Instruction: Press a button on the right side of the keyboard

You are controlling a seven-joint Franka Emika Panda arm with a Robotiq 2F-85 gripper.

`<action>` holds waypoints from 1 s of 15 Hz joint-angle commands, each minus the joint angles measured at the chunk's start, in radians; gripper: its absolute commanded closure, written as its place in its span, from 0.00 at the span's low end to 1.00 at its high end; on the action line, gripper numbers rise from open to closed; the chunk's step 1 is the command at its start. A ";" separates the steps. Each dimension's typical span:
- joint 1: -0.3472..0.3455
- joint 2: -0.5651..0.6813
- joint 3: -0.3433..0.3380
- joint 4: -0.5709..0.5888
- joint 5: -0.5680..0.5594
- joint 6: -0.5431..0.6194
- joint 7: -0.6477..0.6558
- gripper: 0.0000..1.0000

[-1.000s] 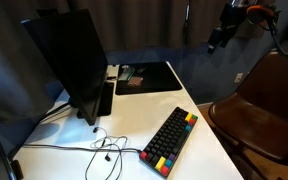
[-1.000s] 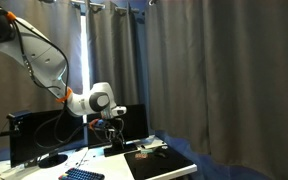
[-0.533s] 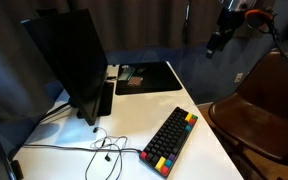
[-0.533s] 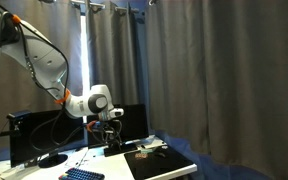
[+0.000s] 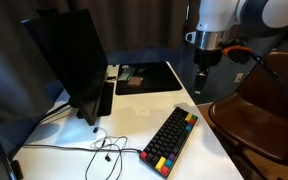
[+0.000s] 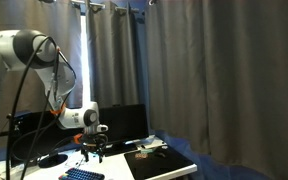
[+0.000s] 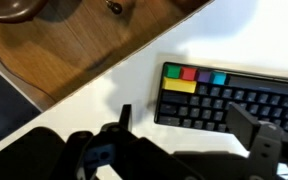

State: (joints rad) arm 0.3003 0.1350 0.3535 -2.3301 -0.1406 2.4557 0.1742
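The black keyboard (image 5: 171,140) lies diagonally on the white table, with red, yellow, green and blue keys at both ends. It also shows in the other exterior view (image 6: 84,174) and in the wrist view (image 7: 234,98). My gripper (image 5: 200,80) hangs above the table just beyond the keyboard's far end, clear of it. In the wrist view the gripper (image 7: 189,125) is open and empty. One finger (image 7: 124,115) is over bare table and the other finger (image 7: 255,126) is over the dark keys near the coloured end.
A black monitor (image 5: 69,65) stands at the table's left, with loose cables (image 5: 99,148) in front of it. A black desk mat (image 5: 146,76) with small objects lies at the back. A brown chair (image 5: 259,110) stands close to the table's right edge.
The arm has swung down and inward from the upper right, so the gripper now hangs low above the table near the keyboard's far end. The keyboard has not moved.
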 commanded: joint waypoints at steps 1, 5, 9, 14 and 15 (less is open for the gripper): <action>0.050 0.169 -0.019 0.166 -0.040 -0.081 -0.049 0.34; 0.084 0.283 -0.048 0.285 -0.051 -0.114 -0.078 0.64; 0.101 0.351 -0.073 0.359 -0.045 -0.114 -0.101 0.91; 0.102 0.376 -0.075 0.379 -0.010 -0.098 -0.099 1.00; 0.102 0.375 -0.075 0.376 -0.009 -0.096 -0.099 1.00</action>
State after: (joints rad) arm 0.3851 0.4964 0.2892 -1.9785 -0.1640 2.3769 0.0787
